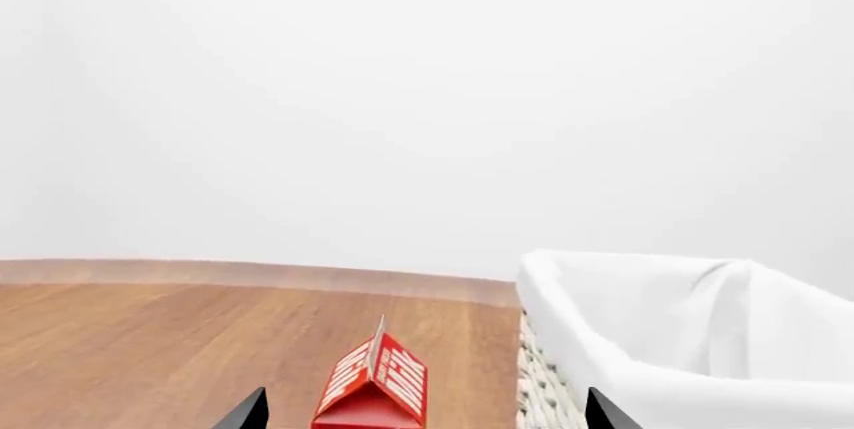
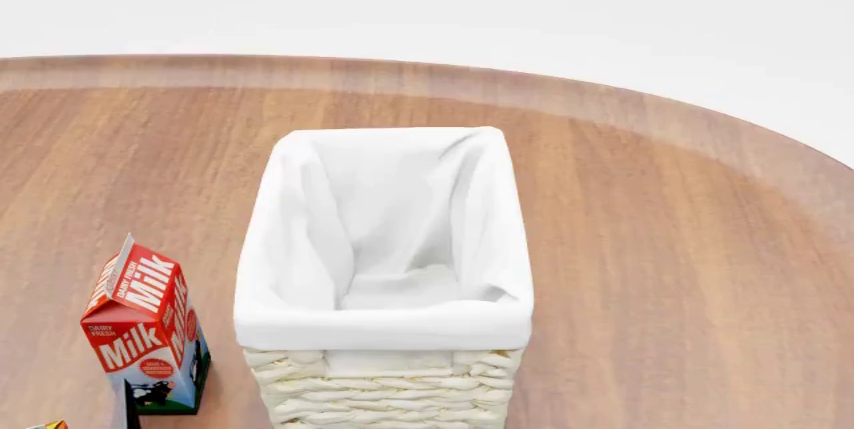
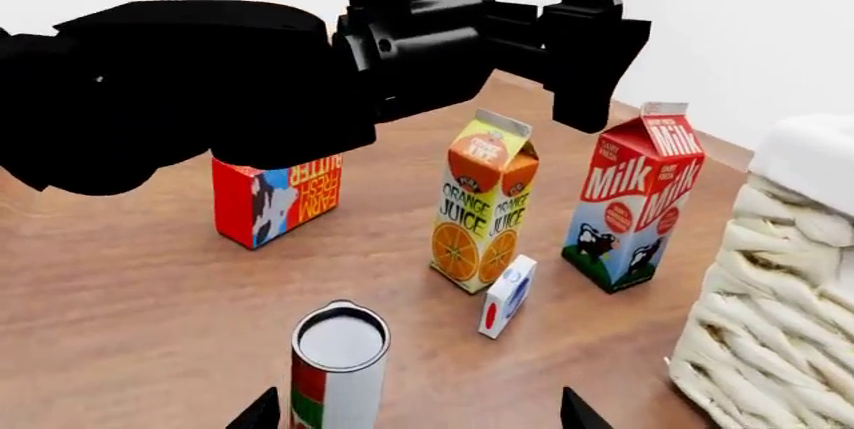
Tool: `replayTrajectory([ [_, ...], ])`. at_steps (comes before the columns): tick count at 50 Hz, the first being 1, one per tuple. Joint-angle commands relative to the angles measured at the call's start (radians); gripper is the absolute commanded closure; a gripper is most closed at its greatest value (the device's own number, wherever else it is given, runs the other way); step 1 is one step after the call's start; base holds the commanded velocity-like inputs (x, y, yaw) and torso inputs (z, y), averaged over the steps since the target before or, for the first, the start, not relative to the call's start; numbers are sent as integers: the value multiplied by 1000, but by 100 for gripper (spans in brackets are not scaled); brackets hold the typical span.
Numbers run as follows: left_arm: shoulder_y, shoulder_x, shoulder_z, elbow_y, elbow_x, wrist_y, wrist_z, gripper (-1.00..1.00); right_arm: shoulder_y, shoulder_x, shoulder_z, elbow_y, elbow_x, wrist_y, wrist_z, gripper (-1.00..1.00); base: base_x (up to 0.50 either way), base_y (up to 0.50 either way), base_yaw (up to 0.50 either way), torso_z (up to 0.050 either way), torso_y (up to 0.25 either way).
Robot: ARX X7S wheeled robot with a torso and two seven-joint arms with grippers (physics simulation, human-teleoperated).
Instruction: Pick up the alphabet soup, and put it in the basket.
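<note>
Nearest the right wrist camera, a red-and-green labelled can (image 3: 340, 364) was seen upright on the table (image 2: 667, 199), between the widely spread fingertips of the right gripper (image 3: 416, 414); nothing was held. That label was judged wrong for the alphabet soup, and no blue-labelled can could be found in any view, so its place could not be told. The basket (image 2: 384, 324) was seen empty, its white lining folded over the rim. The left gripper (image 1: 424, 414) was likewise spread wide and empty, above the milk carton (image 2: 144, 334) just beside the basket. An orange juice carton (image 3: 483, 214), a butter carton (image 3: 278, 199) and a small white box (image 3: 507, 296) were stood nearby. Nothing of the task was judged done: finding, grasping, carrying and releasing were all left.
</note>
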Motion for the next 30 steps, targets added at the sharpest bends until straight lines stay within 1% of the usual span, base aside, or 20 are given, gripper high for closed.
replayTrajectory([
  [1,-1,-2,3,-3,2,3,-3,-100,-1,5,-17,12,-25,-18,-10,-100,0,0,0,0,0],
  [20,-1,-6,8,-7,1,8,-5,-100,9,12,-37,52,-37,-55,-35,-100,0,0,0,0,0],
  [30,-2,-8,12,-10,1,11,-5,-100,25,13,-34,77,-10,-65,-49,-100,0,0,0,0,0],
])
